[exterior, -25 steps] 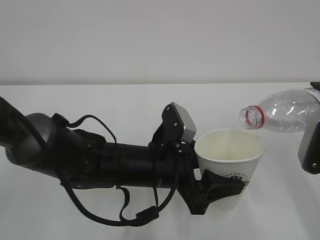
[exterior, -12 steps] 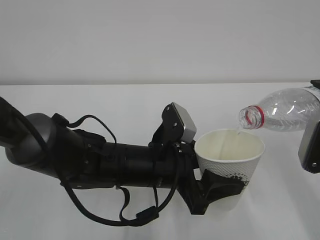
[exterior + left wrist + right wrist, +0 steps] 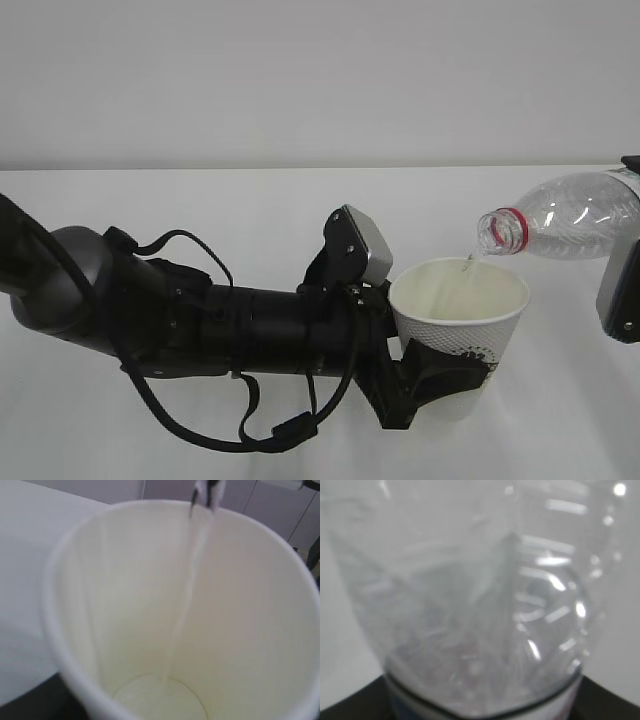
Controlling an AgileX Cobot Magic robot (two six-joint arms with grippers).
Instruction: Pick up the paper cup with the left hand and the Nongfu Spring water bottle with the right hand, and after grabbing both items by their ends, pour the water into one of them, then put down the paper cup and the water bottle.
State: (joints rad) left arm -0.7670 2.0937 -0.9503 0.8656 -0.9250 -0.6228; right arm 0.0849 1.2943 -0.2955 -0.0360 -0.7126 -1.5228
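Right of centre, the left hand (image 3: 440, 385) grips the paper cup (image 3: 459, 315) low, thin-walled and crushable. Far right, the right hand (image 3: 622, 290) clasps the tilted, slippery Nongfu Spring water bottle (image 3: 560, 218), trickling water (image 3: 187, 597) in.

A white bench (image 3: 250, 200) runs back to a pale wall. From the left, the black arm reaches across, and its left hand (image 3: 440, 375) clasps the lower part of the paper cup (image 3: 460, 325), which stands upright with its mouth open. A grey square plate (image 3: 362, 245) sits tilted just left of the cup's rim. At the right edge, the right hand (image 3: 622, 290) holds the Nongfu Spring water bottle (image 3: 560, 220) tipped nearly level, its red-ringed neck above the cup's far rim. A thin stream of the water (image 3: 468, 266) falls from the bottle's mouth into the cup.
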